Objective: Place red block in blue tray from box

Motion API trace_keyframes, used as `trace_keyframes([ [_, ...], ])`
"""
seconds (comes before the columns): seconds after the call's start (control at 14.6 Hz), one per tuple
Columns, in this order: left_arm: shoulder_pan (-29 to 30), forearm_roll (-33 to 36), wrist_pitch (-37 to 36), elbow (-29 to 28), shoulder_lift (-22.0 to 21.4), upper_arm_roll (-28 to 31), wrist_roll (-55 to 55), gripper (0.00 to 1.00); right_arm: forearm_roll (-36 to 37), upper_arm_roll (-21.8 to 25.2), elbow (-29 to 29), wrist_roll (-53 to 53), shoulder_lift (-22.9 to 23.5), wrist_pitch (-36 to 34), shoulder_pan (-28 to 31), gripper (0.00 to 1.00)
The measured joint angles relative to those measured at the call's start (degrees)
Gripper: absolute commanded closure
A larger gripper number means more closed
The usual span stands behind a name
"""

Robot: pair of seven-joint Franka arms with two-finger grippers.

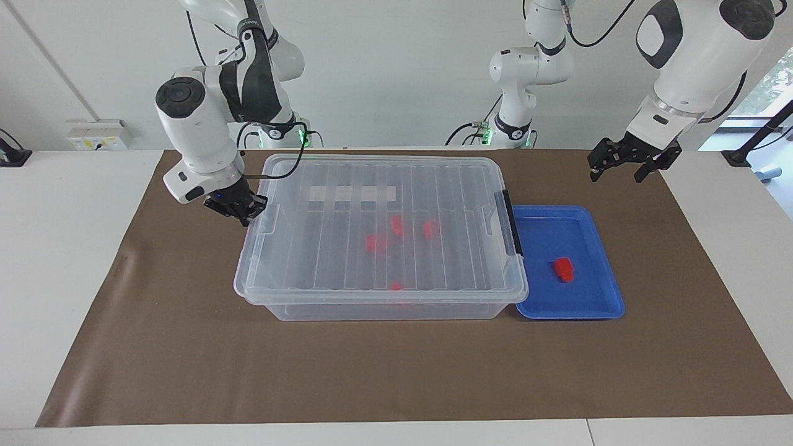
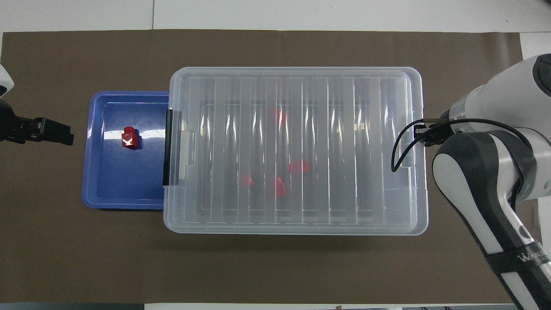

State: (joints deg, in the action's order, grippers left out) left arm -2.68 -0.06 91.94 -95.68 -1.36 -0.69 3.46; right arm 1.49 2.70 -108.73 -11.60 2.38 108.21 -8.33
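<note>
Inside the box four blocks; one red block on the blue tray.

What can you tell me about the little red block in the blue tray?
The red block is small, bright red and looks like shiny plastic, with a narrower nub on one end. It lies alone on the floor of the blue tray, around its middle, clear of the rim. No gripper touches it.
</note>
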Motion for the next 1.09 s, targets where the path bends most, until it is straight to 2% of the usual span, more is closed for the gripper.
trace_keyframes([
  [0.2, 0.0, 0.0, 0.0, 0.0, 0.0, 0.0, 0.0, 0.0, 0.0, 0.2, 3.9, 0.8, -0.2, -4.8, 0.7, 1.0],
  [0.48, 0.0, 0.0, 0.0, 0.0, 0.0, 0.0, 0.0, 0.0, -0.4, 0.5, 13.4, 4.6, -1.0, -15.7, 4.8, 1.0],
  [0.55, 0.0, 0.0, 0.0, 0.0, 0.0, 0.0, 0.0, 0.0, -0.5, 0.6, 15.2, 5.0, -1.3, -18.2, 5.4, 0.95],
  [0.61, 0.0, 0.0, 0.0, 0.0, 0.0, 0.0, 0.0, 0.0, -0.5, 0.6, 16.3, 5.1, -1.6, -20.3, 5.5, 0.36],
  [0.68, 0.0, 0.0, 0.0, 0.0, 0.0, 0.0, 0.0, 0.0, -0.6, 0.6, 16.9, 5.1, -2.2, -22.1, 5.5, 0.0],
  [1.09, 0.0, 0.0, 0.0, 0.0, 0.0, 0.0, 0.0, 0.0, -0.6, 0.8, 17.0, 5.1, -3.4, -23.9, 6.1, 0.0],
])
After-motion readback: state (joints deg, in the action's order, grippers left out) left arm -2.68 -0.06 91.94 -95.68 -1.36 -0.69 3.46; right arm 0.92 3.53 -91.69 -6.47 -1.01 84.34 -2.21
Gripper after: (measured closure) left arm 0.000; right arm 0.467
